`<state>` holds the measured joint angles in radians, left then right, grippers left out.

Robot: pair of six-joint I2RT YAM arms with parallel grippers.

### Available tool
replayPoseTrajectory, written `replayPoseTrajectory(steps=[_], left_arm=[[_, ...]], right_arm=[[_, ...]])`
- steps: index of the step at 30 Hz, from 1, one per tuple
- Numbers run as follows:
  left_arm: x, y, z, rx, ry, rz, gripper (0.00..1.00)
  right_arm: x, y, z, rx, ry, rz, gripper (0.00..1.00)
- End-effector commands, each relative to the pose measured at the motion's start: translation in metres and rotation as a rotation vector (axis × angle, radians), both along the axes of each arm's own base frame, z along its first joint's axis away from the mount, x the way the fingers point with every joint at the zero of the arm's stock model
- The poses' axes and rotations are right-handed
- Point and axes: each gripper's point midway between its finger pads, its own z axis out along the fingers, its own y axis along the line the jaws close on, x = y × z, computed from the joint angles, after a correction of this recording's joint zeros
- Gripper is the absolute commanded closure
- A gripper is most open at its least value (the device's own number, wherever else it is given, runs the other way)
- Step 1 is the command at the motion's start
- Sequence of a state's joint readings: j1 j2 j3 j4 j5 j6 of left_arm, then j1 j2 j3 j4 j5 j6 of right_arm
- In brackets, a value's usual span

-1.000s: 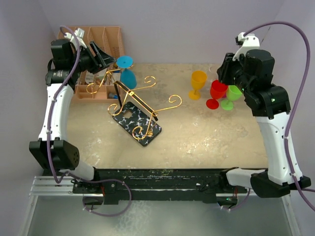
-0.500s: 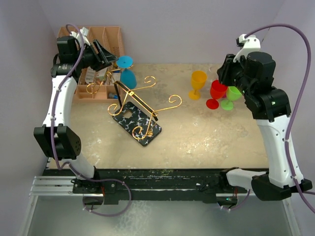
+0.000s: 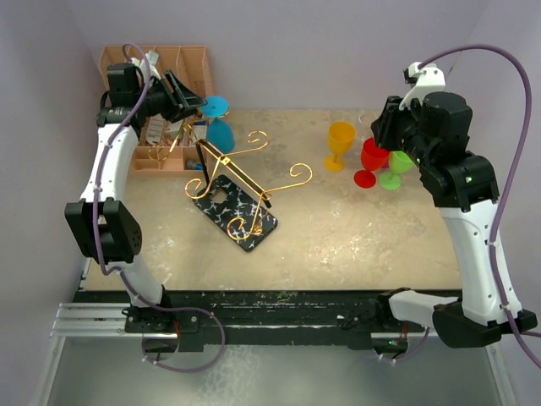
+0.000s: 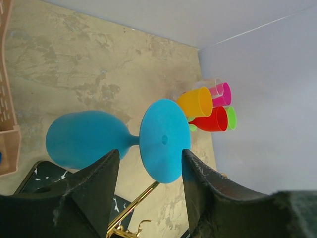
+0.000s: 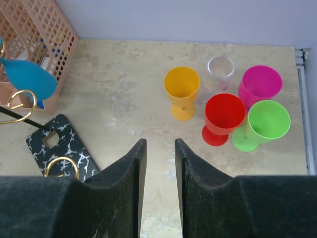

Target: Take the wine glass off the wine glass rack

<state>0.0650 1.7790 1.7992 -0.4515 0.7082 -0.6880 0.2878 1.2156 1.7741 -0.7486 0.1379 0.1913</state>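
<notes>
A blue wine glass (image 3: 220, 134) hangs upside down on the wine glass rack, a gold wire stand (image 3: 247, 173) on a black marble-look base (image 3: 234, 209). My left gripper (image 3: 193, 102) is open at the glass's round foot (image 3: 215, 106). In the left wrist view the foot (image 4: 164, 140) sits between my two fingertips, with the bowl (image 4: 84, 139) to the left and a gold arm (image 4: 132, 208) below. I cannot tell if a finger touches it. My right gripper (image 5: 159, 143) is empty, its jaws a narrow gap apart, high over the table right of the rack base (image 5: 59, 145).
An orange-brown slotted organiser (image 3: 173, 68) stands at the back left, close behind the rack. Orange (image 5: 182, 91), clear (image 5: 220, 72), pink (image 5: 259, 84), red (image 5: 224, 116) and green (image 5: 267, 121) cups stand together at the back right. Walls close the back and sides.
My left arm has swung down and to the right, bringing its open gripper to the blue glass's foot. The glass and rack have not moved. The right arm has barely shifted.
</notes>
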Motion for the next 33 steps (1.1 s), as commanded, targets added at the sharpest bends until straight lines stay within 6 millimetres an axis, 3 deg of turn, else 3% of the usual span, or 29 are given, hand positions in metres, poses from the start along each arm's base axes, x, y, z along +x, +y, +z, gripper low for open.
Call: replayPoseTrajectory(steps=[1,12,21,33], left_arm=[[0.006,-0.007,0.031,-0.039,-0.105,-0.043,0.45],[0.013,-0.012,0.018,-0.078,-0.073,-0.079,0.58],[0.007,-0.014,0.028,-0.092,-0.092,-0.087,0.88],[-0.004,-0.023,0.044,-0.214,-0.076,-0.128,0.93]], right_arm=[[0.002,0.004,0.016,0.017,-0.063,0.018,0.68],[0.002,0.004,0.017,0.019,-0.066,0.021,0.69],[0.003,0.004,0.017,0.019,-0.067,0.018,0.69],[-0.003,0.000,0.023,0.021,-0.087,0.009,0.69]])
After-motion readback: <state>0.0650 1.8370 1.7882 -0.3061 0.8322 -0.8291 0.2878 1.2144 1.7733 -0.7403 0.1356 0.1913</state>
